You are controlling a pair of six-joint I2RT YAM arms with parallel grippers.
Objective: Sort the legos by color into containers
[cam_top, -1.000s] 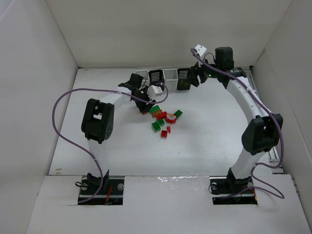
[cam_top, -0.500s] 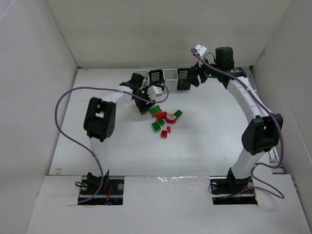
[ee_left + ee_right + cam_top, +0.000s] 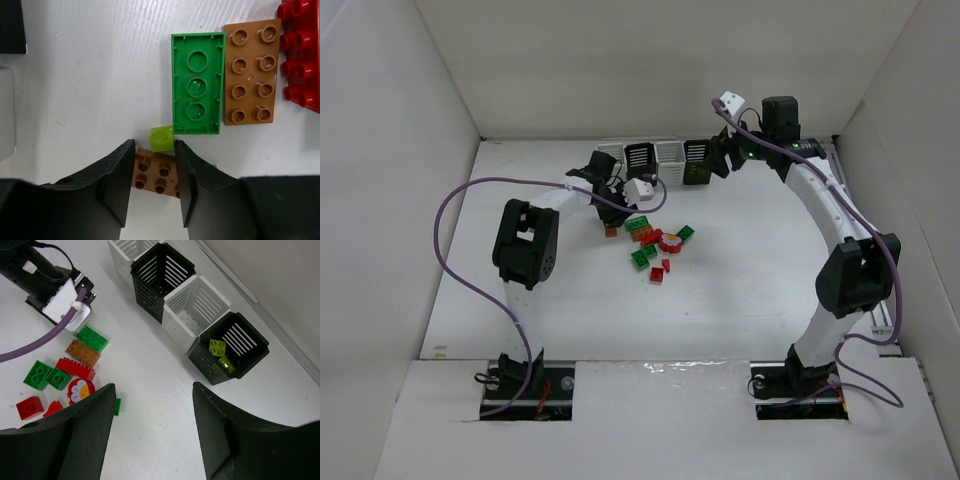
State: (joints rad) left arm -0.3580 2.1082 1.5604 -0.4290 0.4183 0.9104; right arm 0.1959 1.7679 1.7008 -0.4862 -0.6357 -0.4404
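The left hand (image 3: pixel 154 150) was closing around a small yellow-green brick (image 3: pixel 156 179) on the surface (image 3: pixel 90 75), not clamped. Next it likely needed to close and lift. The right hand (image 3: pixel 152 387) gaped empty.

White arm links (image 3: pixel 523 320), black joints (image 3: pixel 525 245), purple cables (image 3: pixel 45 337); black pincer fingers (image 3: pixel 115 190).

Top view: fixed high above and behind both arm bases (image 3: pixel 525 378), tilted down across the whole white table (image 3: pixel 520 290), far off.

Left wrist view: very near, aimed straight down past the black two-finger left tool (image 3: pixel 153 150) at a flat green plastic brick (image 3: pixel 196 82) beside a brown studded plate (image 3: pixel 250 72).

Right wrist view: higher, slanted down past the right tool (image 3: pixel 152 387). Same green and brown pieces at left, row of slatted plastic bins (image 3: pixel 185 315) at top, also upper centre in the top view.
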